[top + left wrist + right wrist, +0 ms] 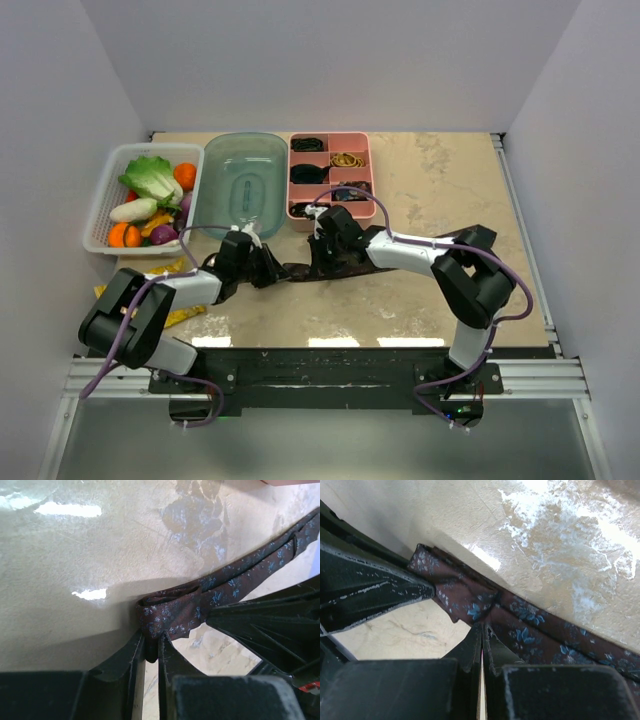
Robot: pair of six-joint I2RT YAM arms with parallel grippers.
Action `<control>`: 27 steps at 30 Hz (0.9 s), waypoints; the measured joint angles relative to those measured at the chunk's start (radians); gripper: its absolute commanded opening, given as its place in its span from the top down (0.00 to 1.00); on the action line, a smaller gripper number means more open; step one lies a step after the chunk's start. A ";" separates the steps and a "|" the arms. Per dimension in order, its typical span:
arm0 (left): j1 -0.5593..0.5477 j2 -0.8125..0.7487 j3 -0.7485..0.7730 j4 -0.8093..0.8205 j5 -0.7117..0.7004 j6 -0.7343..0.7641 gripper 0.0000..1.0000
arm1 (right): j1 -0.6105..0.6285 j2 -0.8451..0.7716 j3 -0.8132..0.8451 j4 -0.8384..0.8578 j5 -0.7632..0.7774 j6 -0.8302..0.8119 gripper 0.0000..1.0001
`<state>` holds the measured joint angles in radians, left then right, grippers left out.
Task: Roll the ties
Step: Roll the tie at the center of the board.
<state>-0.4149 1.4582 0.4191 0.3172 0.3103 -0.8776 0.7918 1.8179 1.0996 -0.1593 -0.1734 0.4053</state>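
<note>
Maroon tie, blue-flecked, and its folded end sits right between the tips of my left pincer, jaws clamped on that fold. From there its long axis runs straight away toward my right pincer, flat on the table. My right jaws are pressed together, tips touching the band's near edge. Whether any fabric is pinched there, I cannot tell. The strip carries on beyond those tips.
</note>
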 measured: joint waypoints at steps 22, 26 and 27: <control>0.000 -0.013 0.247 -0.460 -0.121 0.260 1.00 | 0.007 0.025 0.114 -0.034 -0.010 -0.022 1.00; -0.001 -0.013 0.266 -0.489 -0.124 0.269 1.00 | 0.015 0.065 0.125 -0.031 -0.019 -0.022 1.00; -0.001 -0.014 0.267 -0.492 -0.124 0.270 1.00 | 0.016 0.074 0.125 -0.031 -0.023 -0.022 1.00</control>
<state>-0.4156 1.4445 0.6865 -0.1745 0.1864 -0.6079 0.8074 1.8915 1.2247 -0.1905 -0.1963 0.3832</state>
